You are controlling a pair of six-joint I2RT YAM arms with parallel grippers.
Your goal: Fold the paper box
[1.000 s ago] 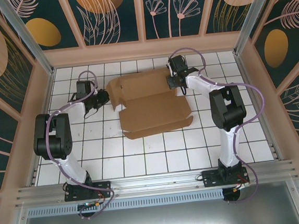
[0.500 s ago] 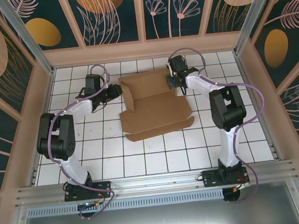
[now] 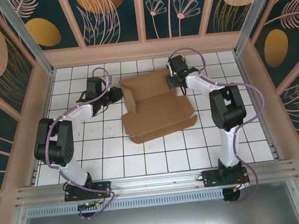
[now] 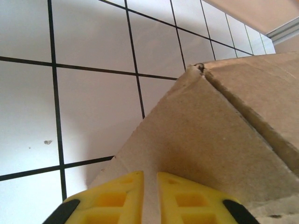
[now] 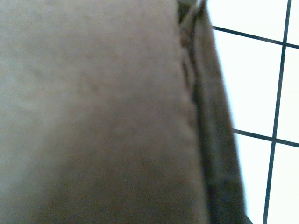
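The paper box [image 3: 157,108] is a brown cardboard sheet lying partly folded on the white tiles at mid-table. Its left flap [image 3: 129,99] stands raised. My left gripper [image 3: 118,94] is against that flap from the left. In the left wrist view its yellow fingertips [image 4: 126,179] stand almost together, not quite shut, with nothing pinched, pressing on the cardboard face [image 4: 219,140]. My right gripper [image 3: 175,83] sits shut at the box's far right edge. Its fingers are hidden behind blurred cardboard [image 5: 93,116] that fills most of the right wrist view.
White tiles with black lines [image 3: 143,154] stretch between the box and the two arm bases. Beige walls [image 3: 144,48] and metal posts close in the table at the back and sides. A narrow front flap [image 3: 164,132] juts toward the arms.
My left gripper has swung right into the box. The left flap, flat a second ago, now stands up. The box has slid slightly right. The right arm has not moved.
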